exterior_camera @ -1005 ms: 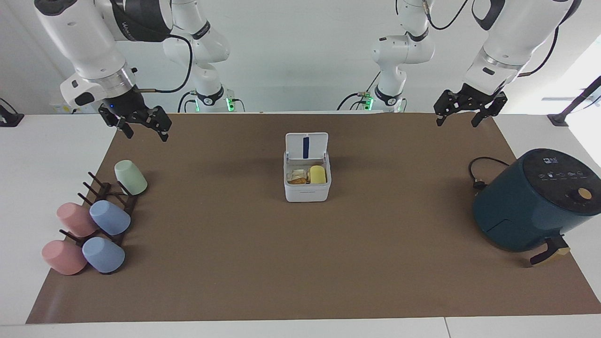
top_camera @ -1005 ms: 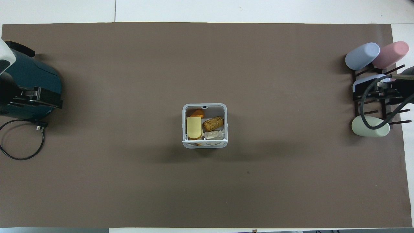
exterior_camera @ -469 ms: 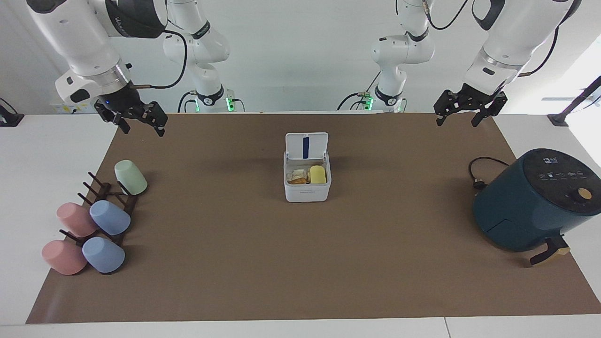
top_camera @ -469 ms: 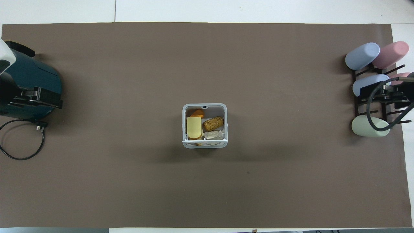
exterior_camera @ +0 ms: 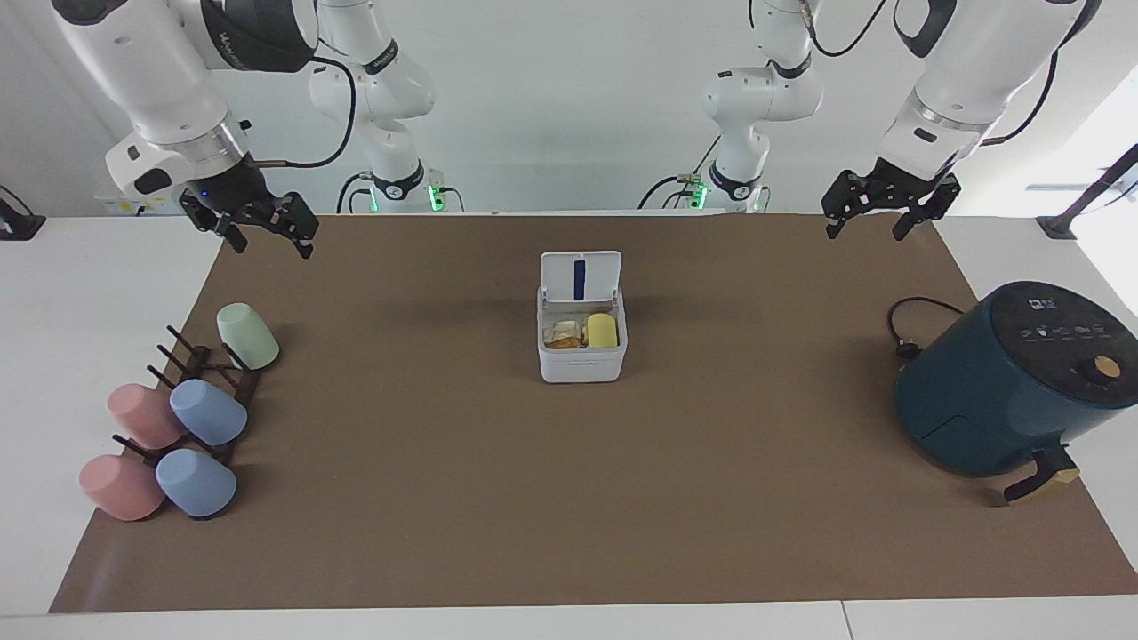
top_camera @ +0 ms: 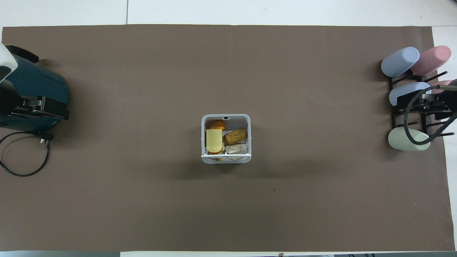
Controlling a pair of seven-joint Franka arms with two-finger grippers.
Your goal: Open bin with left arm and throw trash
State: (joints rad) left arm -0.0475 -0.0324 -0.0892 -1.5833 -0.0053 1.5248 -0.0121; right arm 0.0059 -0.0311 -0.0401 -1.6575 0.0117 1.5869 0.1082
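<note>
The white bin (exterior_camera: 582, 364) stands mid-table with its hinged lid (exterior_camera: 581, 276) raised upright, showing a blue strip. Inside lie a pale yellow block (exterior_camera: 602, 331), a white lump and a brownish lump. The overhead view shows the bin (top_camera: 250, 139) holding the yellow block (top_camera: 214, 140), a brown lump (top_camera: 235, 136), a white lump (top_camera: 235, 149) and an orange piece (top_camera: 217, 125). My left gripper (exterior_camera: 869, 227) hangs open and empty over the mat's edge by the air fryer. My right gripper (exterior_camera: 269, 242) hangs open and empty over the mat's corner by the cup rack.
A dark teal air fryer (exterior_camera: 1005, 382) with a black cable (exterior_camera: 907, 324) stands at the left arm's end. A dark rack (exterior_camera: 200, 391) with several pastel cups stands at the right arm's end. A brown mat (exterior_camera: 569, 498) covers the table.
My right gripper has barely moved over the mat's corner. The left arm, the bin and its contents have not moved.
</note>
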